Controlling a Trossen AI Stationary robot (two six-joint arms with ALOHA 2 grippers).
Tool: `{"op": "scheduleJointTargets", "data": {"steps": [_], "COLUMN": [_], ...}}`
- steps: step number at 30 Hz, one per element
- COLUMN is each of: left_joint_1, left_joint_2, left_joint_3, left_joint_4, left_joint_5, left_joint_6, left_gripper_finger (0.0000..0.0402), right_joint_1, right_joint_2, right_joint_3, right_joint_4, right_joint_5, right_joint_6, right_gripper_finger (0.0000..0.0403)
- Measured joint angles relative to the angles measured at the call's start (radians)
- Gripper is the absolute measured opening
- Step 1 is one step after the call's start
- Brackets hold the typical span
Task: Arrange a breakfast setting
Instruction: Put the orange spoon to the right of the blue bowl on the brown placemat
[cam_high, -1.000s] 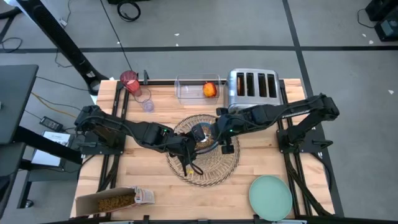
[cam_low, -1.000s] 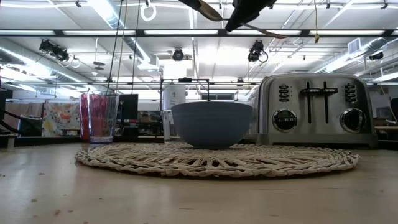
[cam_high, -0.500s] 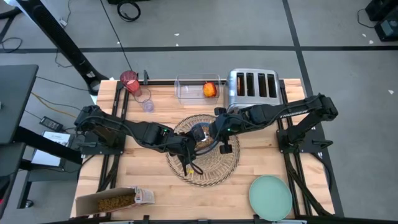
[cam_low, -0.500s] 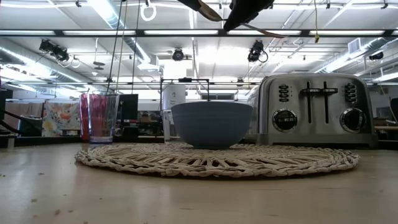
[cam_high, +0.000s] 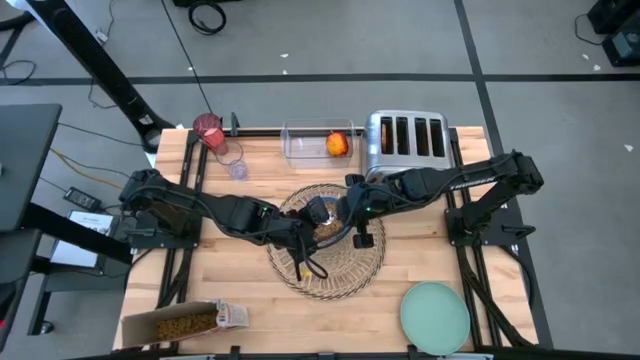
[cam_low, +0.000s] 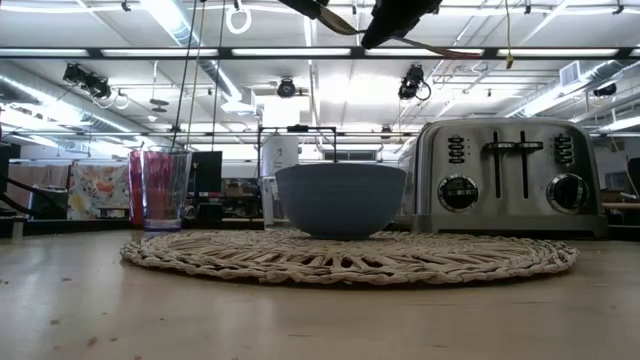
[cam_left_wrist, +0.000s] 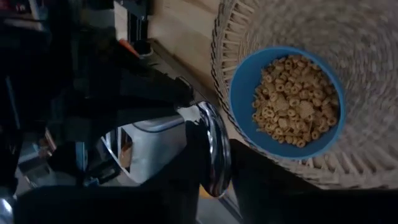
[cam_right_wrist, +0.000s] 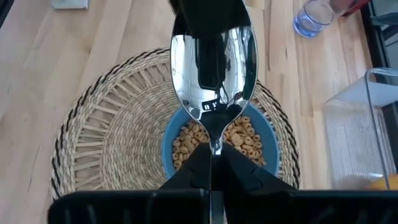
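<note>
A blue bowl (cam_right_wrist: 168, 146) filled with cereal rings stands on the round woven placemat (cam_high: 340, 270) at the table's middle. Both grippers meet above it. My right gripper (cam_right_wrist: 213, 155) is shut on a shiny spoon (cam_right_wrist: 213, 59), which hangs over the bowl. My left gripper (cam_left_wrist: 217, 162) is at the tip of the spoon's bowl (cam_left_wrist: 214, 146); I cannot tell whether it still touches the spoon. The spoon's handle is hidden. My right gripper pinches the spoon's neck (cam_right_wrist: 214, 142), just behind the spoon's bowl, between its two fingers. It comes slanting down from the table's right, and the fingers lie along the spoon. The spoon is lifted clear above the blue bowl, its bowl end sticking out ahead of the fingers.
A silver toaster (cam_high: 407, 135) stands at the far right. Left of it a clear box holds an orange-red fruit (cam_high: 338, 144). A dark red cup (cam_high: 209, 128) and a glass (cam_high: 237, 168) stand far left, a pale green plate (cam_high: 435, 315) near right, a cereal box (cam_high: 180, 322) near left.
</note>
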Motion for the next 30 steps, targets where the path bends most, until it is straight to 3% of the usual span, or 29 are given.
{"op": "scheduleJointTargets", "data": {"steps": [5, 9, 13, 20, 25, 30], "left_joint_1": [-0.001, -0.006, -0.006, 0.012, 0.012, 0.014], "left_joint_2": [-0.031, -0.099, -0.187, -0.291, -0.326, -0.331], "left_joint_3": [0.001, 0.001, 0.001, 0.001, 0.001, 0.001], "left_joint_4": [-0.051, -0.175, -0.274, -0.331, -0.327, -0.313], "left_joint_5": [-0.035, -0.119, -0.121, -0.121, -0.119, -0.126], "left_joint_6": [-0.118, -0.307, -0.637, -1.226, -1.342, -1.361], "left_gripper_finger": [0.0155, 0.0195, 0.0212, 0.0203, 0.0195, 0.0192], "right_joint_1": [0.0, 0.012, 0.06, 0.164, 0.2, 0.19], "right_joint_2": [-0.015, -0.041, -0.034, -0.022, -0.021, -0.003], "right_joint_3": [0.0, 0.0, -0.001, -0.103, -0.206, -0.31], "right_joint_4": [-0.052, -0.163, -0.288, -0.352, -0.328, -0.223], "right_joint_5": [0.011, 0.027, 0.078, 0.12, 0.122, 0.176], "right_joint_6": [0.103, 0.337, 0.652, 1.385, 1.686, 1.805], "right_gripper_finger": [0.0017, 0.0017, 0.0017, 0.0017, 0.0017, 0.0017]}}
